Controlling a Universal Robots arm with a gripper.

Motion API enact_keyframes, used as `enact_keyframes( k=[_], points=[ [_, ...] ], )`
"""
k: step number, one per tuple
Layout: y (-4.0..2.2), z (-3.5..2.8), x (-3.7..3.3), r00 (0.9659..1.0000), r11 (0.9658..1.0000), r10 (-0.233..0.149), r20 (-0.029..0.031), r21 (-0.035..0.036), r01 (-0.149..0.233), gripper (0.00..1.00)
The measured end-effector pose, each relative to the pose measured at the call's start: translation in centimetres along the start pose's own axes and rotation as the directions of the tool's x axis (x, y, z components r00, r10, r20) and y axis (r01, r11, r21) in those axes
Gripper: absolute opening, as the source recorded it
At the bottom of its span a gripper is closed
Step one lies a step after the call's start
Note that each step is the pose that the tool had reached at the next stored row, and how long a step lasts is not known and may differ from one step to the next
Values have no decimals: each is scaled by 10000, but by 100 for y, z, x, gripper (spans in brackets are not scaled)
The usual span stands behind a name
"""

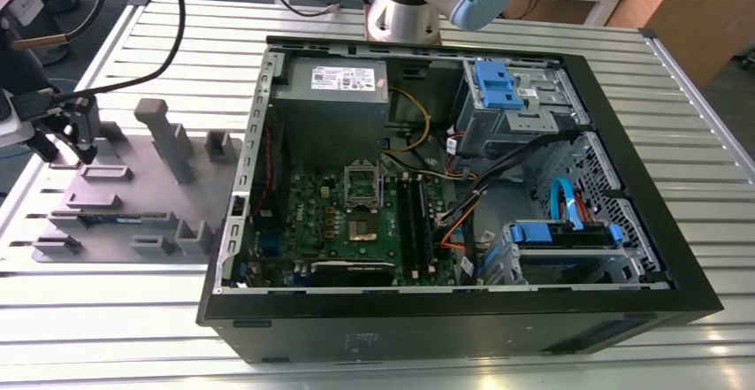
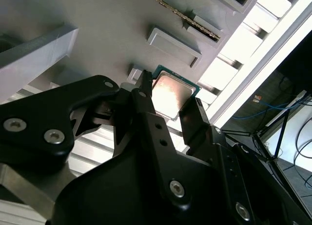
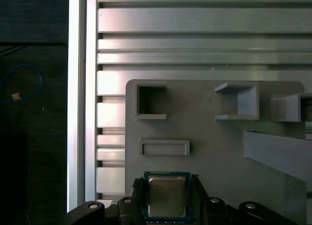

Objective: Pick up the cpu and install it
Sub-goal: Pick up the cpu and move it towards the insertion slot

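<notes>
First wrist view: claw (image 3: 167, 181) straddles 2 opposite cpu (image 3: 167, 199) edges; grip unclear.

Silver-top cpu (image 3: 166, 196) flat @ holder (image 3: 219, 152) edge

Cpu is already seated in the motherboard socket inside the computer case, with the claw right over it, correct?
Not quite. The cpu is between the claw's fingertips, by the edge of the grey fixture plate on the table, outside the computer case. The claw is right over it, as the first wrist view shows.
</notes>
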State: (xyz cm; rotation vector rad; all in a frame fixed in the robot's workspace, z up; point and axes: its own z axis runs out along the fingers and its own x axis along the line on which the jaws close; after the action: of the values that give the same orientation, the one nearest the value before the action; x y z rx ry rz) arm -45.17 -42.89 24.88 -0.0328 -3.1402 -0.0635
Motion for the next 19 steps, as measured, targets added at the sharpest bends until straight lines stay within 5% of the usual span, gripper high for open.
enact_keyframes(
  k=[7,19],
  points=[
    [1,-30,0,10000,10000,0,0,0,0,47],
    [10,-232,0,10000,10000,1,0,0,-1,47]
  ],
)
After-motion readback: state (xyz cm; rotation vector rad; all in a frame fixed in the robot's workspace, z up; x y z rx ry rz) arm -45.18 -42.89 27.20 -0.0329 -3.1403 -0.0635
